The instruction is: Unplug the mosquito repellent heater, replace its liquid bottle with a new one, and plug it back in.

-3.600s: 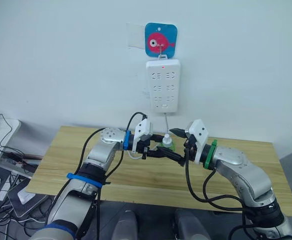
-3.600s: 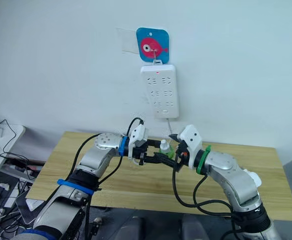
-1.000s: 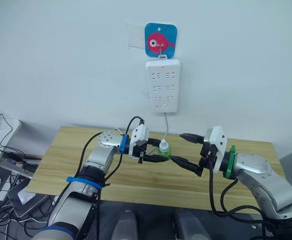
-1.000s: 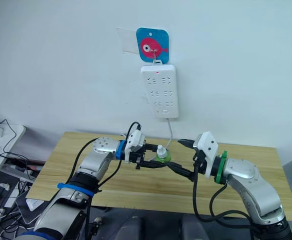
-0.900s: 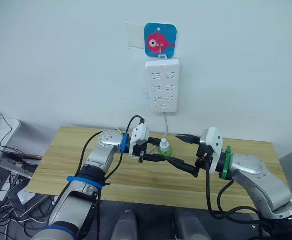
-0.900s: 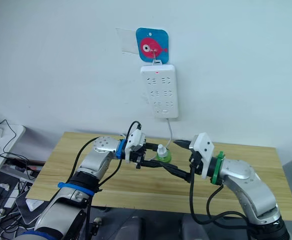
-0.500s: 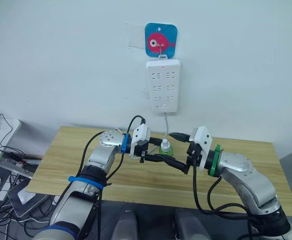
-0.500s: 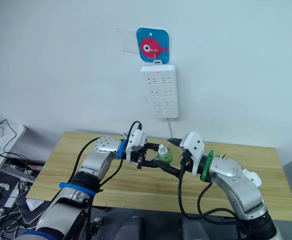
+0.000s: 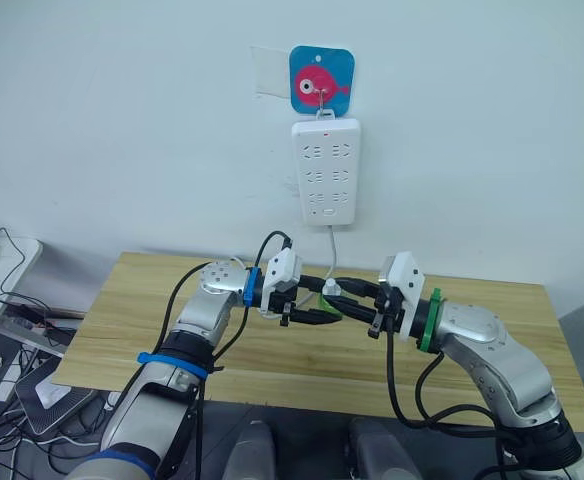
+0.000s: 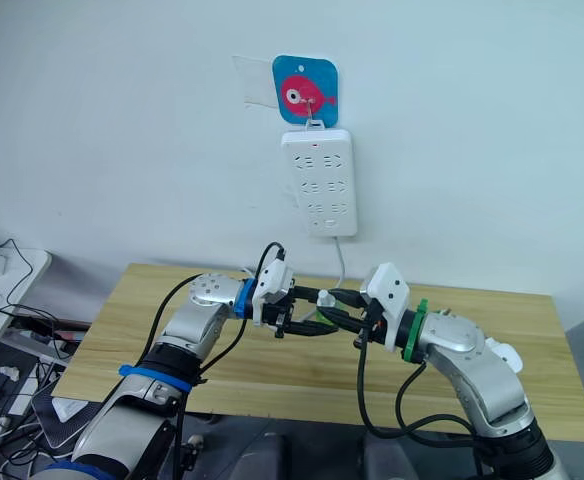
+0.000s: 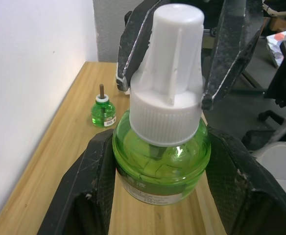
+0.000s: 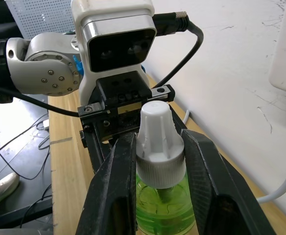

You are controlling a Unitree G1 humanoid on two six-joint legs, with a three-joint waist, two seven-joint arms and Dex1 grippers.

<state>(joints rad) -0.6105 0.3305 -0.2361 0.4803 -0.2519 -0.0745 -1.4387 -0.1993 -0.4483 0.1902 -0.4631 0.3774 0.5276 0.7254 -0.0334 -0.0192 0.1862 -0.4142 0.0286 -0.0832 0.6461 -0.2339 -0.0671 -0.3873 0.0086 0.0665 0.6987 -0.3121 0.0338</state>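
Since a second ago the right gripper (image 12: 158, 161) has closed on the white cap (image 12: 158, 132) of the green bottle (image 11: 160, 164), at frame centre above the table (image 9: 122, 310). The left gripper (image 11: 160, 171) clamps the bottle's body. A second bottle (image 11: 103, 110) stands on the table by the wall. The power strip (image 9: 325, 172) hangs at upper centre.

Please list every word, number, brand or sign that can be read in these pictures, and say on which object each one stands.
No text can be read.
Green bottle, label: print too blurred.
Small green bottle, label: too small.
Blue wall tag: a pink fish drawing, no words.
Power strip: no readable marking.
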